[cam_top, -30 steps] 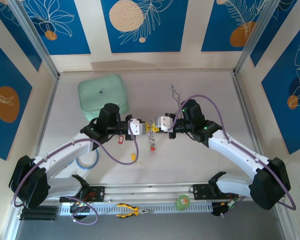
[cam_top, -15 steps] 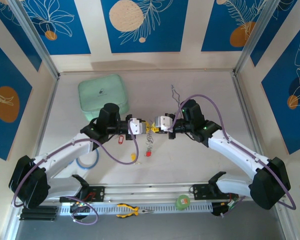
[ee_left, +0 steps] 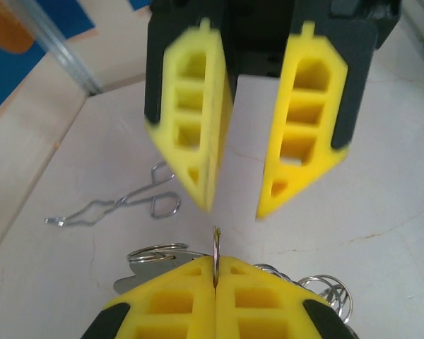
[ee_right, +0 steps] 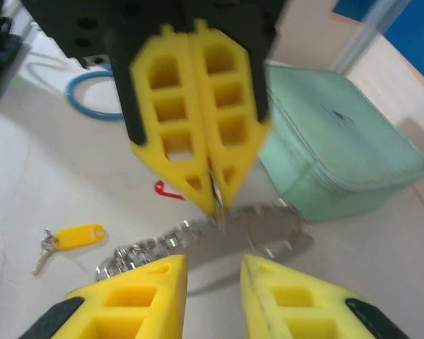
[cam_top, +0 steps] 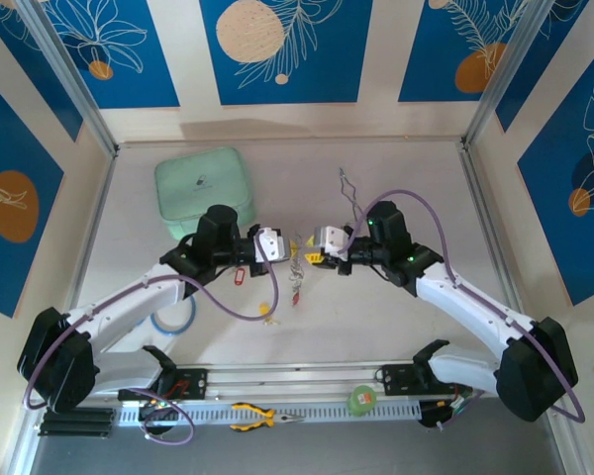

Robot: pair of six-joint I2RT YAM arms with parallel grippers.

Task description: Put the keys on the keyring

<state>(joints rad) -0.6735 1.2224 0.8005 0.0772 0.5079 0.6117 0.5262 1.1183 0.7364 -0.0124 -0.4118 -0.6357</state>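
My left gripper is clenched on the keyring, pinching its thin metal edge. My right gripper faces it with jaws parted, grasping nothing. The keyring hangs between the two, to the right of the mint case and nearer the arm bases. Its long axis runs down from the pinch toward the table, and small rings trail from it; the left wrist camera sees it edge-on. I judge the job partly done at best. A red tag seems to dangle at its lower end, but a yellow-tagged key lies loose on the table, nearer the bases than the case, not yet threaded.
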